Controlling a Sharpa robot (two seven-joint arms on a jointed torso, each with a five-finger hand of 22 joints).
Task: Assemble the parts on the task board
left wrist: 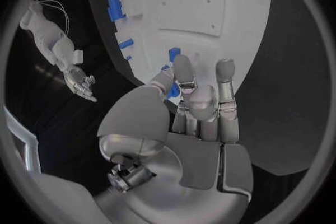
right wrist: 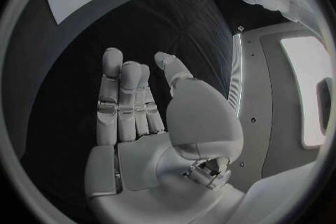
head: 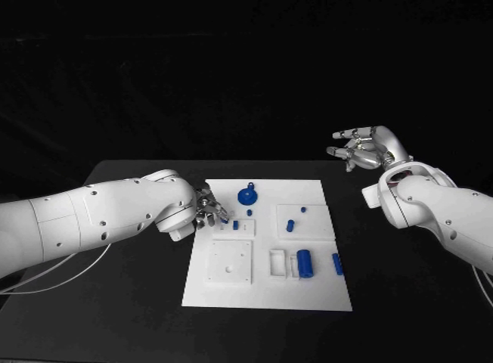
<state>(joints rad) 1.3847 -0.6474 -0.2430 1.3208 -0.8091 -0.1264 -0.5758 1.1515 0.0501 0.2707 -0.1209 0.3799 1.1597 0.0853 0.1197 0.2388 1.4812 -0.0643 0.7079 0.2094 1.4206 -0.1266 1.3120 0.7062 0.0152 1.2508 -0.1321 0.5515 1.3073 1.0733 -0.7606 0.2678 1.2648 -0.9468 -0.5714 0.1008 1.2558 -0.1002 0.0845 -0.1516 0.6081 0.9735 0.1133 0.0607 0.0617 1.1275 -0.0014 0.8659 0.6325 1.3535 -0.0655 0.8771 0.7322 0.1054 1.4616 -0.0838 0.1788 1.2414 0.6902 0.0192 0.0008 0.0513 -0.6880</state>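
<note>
The board (head: 271, 291) lay flat in the middle of the black bench (head: 116, 302), a white plate with raised square blocks and shallow pockets. No writing or label could be read on it or on the parts.

The left robot hand (head: 206, 210) hung over the board's left edge, fingers pointing inward across the plate. In the left wrist view its fingers (left wrist: 183, 70) reached out close together above the white surface, with a small blue peg (head: 236, 224) just beyond their tips; whether they touched it or pinched it I could not tell. A round blue knob (head: 246, 196) stood a little farther in from that hand, toward the board's far edge. To the right of the knob, on a raised block, sat a short blue piece (head: 290, 224) and a tiny blue stud (head: 303, 209).

Nearer the robot, a blue cylinder (head: 305, 263) lay beside a white bracket (head: 278, 263), with a slim blue bar (head: 337, 263) next to it by the board's right edge.

The right robot hand (head: 363, 148) was raised well clear of the board, off past its far right corner. Its fingers (right wrist: 122, 95) stood straight side by side, the thumb apart, and it held nothing.
</note>
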